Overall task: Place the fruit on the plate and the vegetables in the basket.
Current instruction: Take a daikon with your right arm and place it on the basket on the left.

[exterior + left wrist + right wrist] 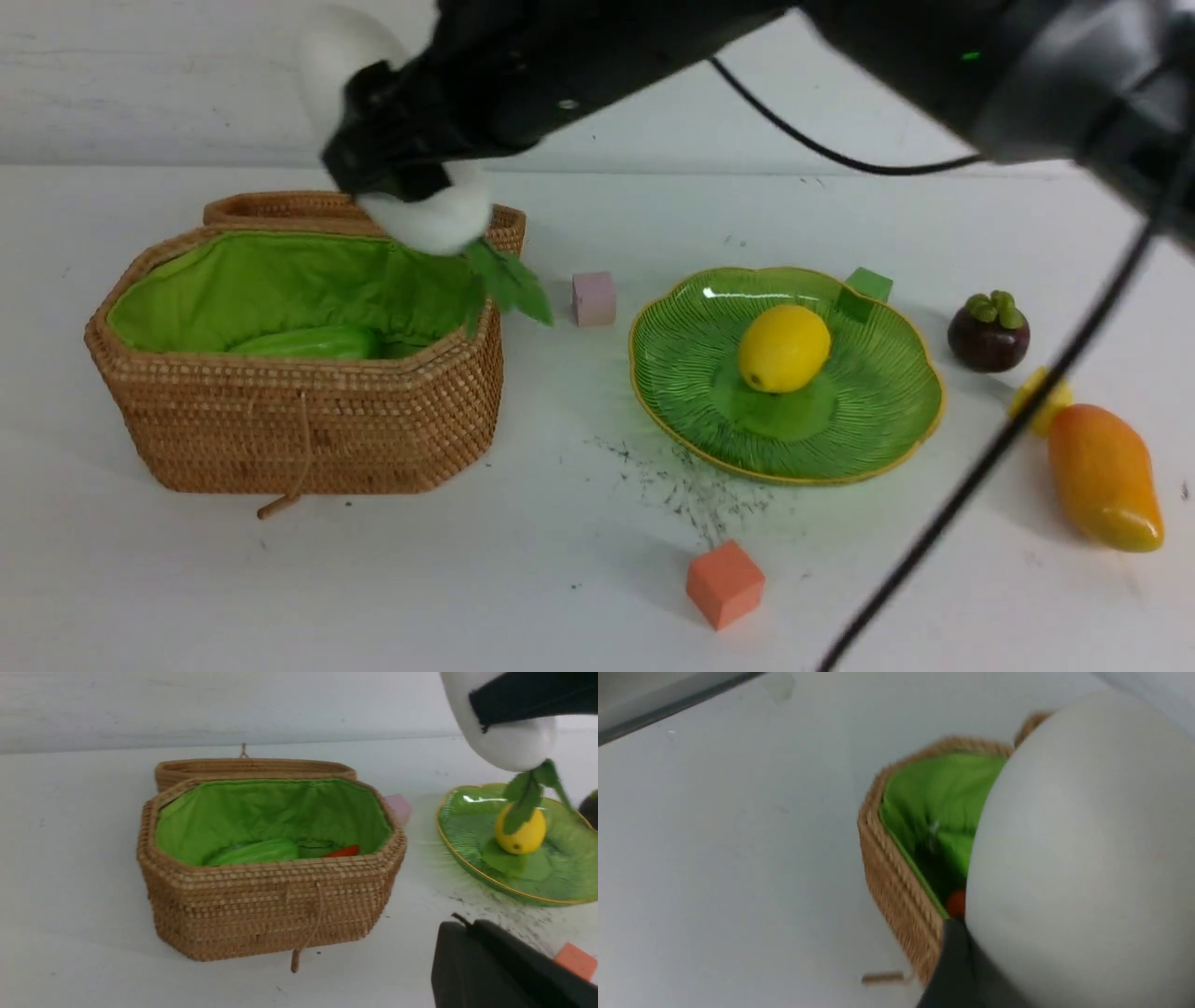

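radish (pixel 439 219) gripped across its white body by right gripper (pixel 397 173), jaws spread wide, upper left of frame, leaves dangling over basket (pixel 308 420) far right rim. judged last vegetable step: cucumber (pixel 308 343) and carrot (pixel 343 851) already inside. next needed shifting left over the middle, lowering, then letting go.

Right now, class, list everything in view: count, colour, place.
plate: one, green glass, middle.
lemon: one, yellow, on plate.
basket: one, tan wicker, left of plate, lid open.
cucumber: one, green, in basket.
carrot: one, orange, in basket.
radish: one, white, held above basket.
mangosteen: one, purple, right of plate.
mango: one, orange-yellow, far right.
cubes: four, pink, green, orange, yellow, around plate.
right gripper: black, spread wide around radish.
left gripper: black, shut.
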### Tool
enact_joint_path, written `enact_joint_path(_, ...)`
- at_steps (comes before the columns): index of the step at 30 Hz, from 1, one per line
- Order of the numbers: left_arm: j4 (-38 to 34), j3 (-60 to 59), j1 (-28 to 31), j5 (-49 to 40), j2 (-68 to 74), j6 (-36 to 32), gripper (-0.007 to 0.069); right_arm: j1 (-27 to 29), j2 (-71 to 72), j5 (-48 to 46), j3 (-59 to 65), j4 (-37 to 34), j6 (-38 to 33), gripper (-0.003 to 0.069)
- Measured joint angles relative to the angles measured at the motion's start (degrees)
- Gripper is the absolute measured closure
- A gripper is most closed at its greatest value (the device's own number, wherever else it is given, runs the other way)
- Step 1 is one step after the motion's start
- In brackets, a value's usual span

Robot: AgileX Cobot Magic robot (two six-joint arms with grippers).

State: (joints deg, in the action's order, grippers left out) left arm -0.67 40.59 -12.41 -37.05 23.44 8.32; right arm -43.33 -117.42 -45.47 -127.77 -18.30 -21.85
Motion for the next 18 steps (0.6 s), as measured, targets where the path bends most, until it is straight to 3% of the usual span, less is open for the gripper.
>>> enact_joint_path(5, 1.5, 0.0, 0.0, 0.0, 0.0, 3.0, 0.0638, -0.8, -11.8, 9.0, -9.0, 0.0, -7.4, 0.0122)
enact_joint_path(9, 1.5, 0.0, 0.0, -0.1, 0.0, 3.2, 0.0638, -0.8, -16.6, 14.3, -9.8, 0.4, -8.7, 0.0122)
enact_joint_path(14, 1.6, 0.0, 0.0, -0.3, 0.0, 3.2, 0.0638, -0.8, -18.2, 16.4, -10.1, 3.3, -9.0, -0.0006)
enact_joint_path(18, 1.4, 0.0, 0.0, -1.7, 0.0, 3.2, 0.0638, -0.8, -17.0, 13.2, -10.5, 4.0, -9.0, -0.0015)
